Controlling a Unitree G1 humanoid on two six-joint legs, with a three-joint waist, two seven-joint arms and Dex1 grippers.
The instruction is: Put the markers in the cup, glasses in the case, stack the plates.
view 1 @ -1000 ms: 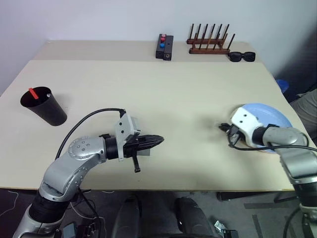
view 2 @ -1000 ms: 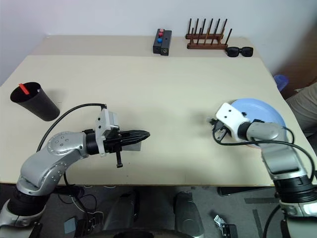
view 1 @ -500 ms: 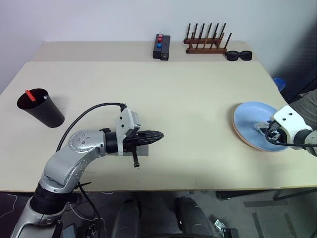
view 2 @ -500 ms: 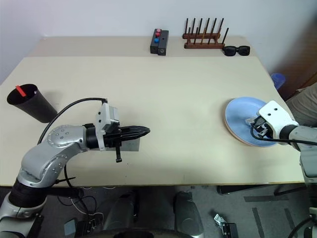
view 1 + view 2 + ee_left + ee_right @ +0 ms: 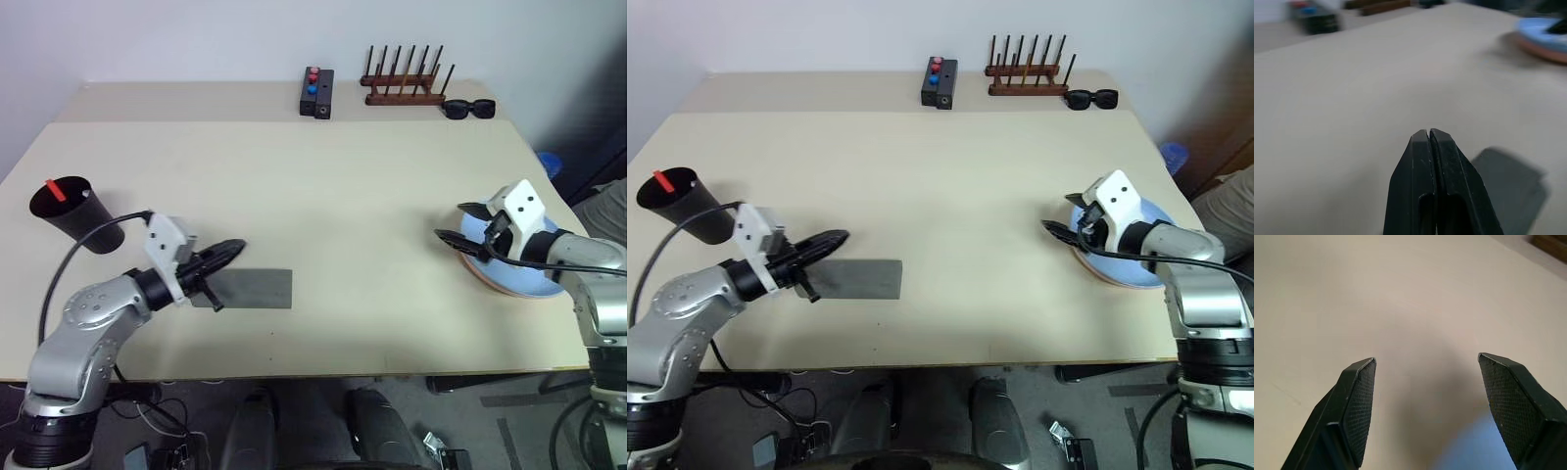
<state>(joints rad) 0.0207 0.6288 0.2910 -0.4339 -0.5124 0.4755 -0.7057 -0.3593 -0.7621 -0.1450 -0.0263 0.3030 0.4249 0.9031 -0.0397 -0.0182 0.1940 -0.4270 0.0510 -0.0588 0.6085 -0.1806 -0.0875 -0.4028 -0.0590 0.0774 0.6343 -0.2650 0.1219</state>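
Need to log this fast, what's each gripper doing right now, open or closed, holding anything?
Left gripper: closed, holding nothing, over the grey case.
Right gripper: open, empty, at the edge of the blue plate.

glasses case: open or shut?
Shut. The grey case lies flat on the table as one closed slab, no lid raised, no interior showing. The left gripper hovers beside it, jaws closed on nothing.

Matt, smooth beige tabletop (image 5: 343, 196); matt grey, cloth-like case (image 5: 250, 289). Dark wooden rack (image 5: 404, 96). Black fingertips (image 5: 1359, 406) with fine cross-hatched pads.
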